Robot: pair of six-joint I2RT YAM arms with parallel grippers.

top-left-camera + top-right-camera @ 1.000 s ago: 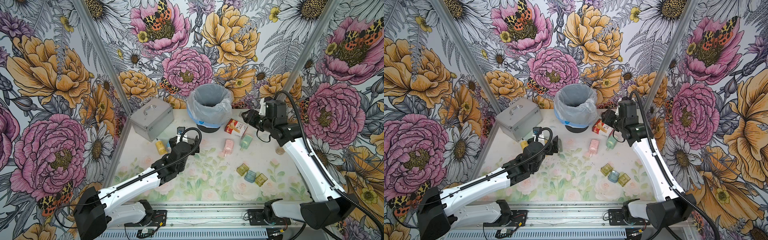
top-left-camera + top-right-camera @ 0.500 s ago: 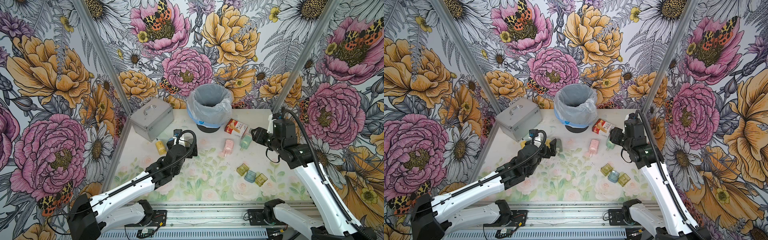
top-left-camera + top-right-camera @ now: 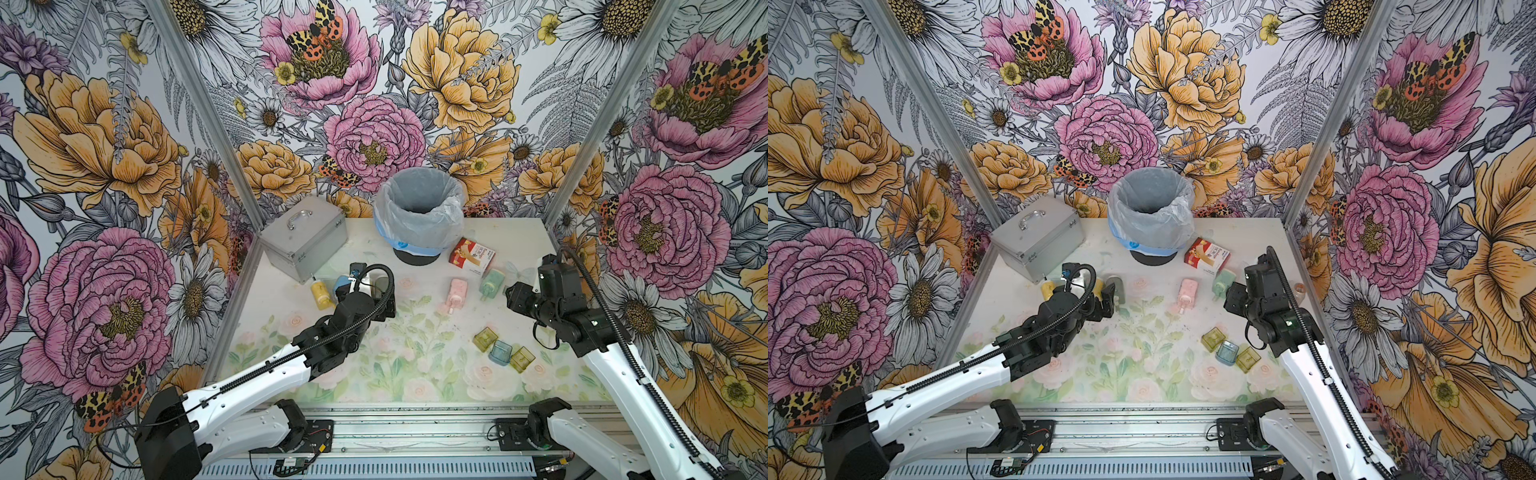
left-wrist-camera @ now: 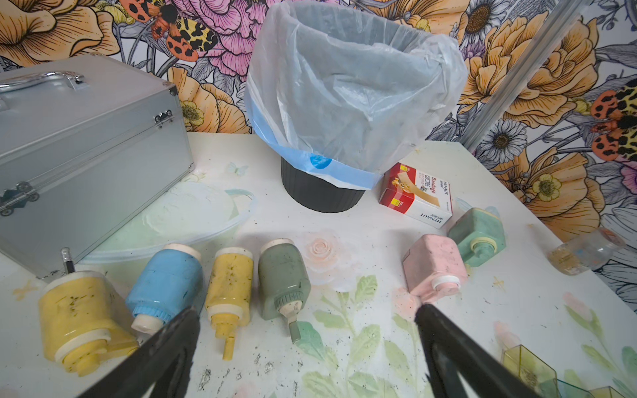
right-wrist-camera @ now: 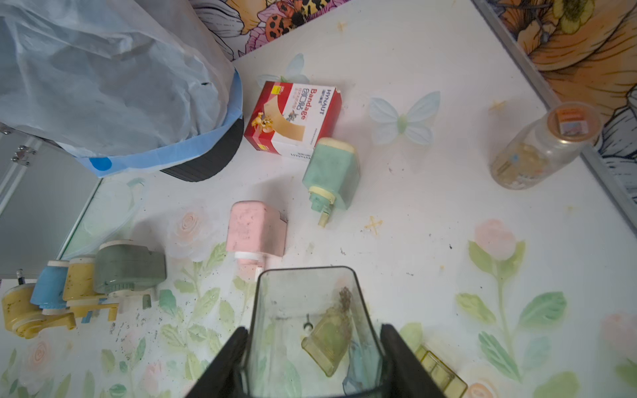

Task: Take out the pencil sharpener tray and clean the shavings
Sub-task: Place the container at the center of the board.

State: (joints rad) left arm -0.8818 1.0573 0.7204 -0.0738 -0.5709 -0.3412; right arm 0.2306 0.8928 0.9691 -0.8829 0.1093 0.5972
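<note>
Bright, even overhead light fills the booth in both top views, leaving only faint, soft-edged shadows beside the lined bin (image 3: 417, 232) and metal case (image 3: 305, 237). The pale desk (image 3: 519, 237) looks washed out toward the back. The walls splay outward at the frame edges. In the wrist views, the dark fingers (image 4: 165, 344) of the left tool (image 4: 306, 310) and the right tool (image 5: 314, 330) blur near the lens, and a mild sheen lies on the clear tray (image 5: 282, 303).

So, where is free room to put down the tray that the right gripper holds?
Bare mat: the front middle, bordered by the pink sharpener, the three loose trays and the front edge; between the bandage box and the jar. Crowded: the sharpener row by the silver case.
</note>
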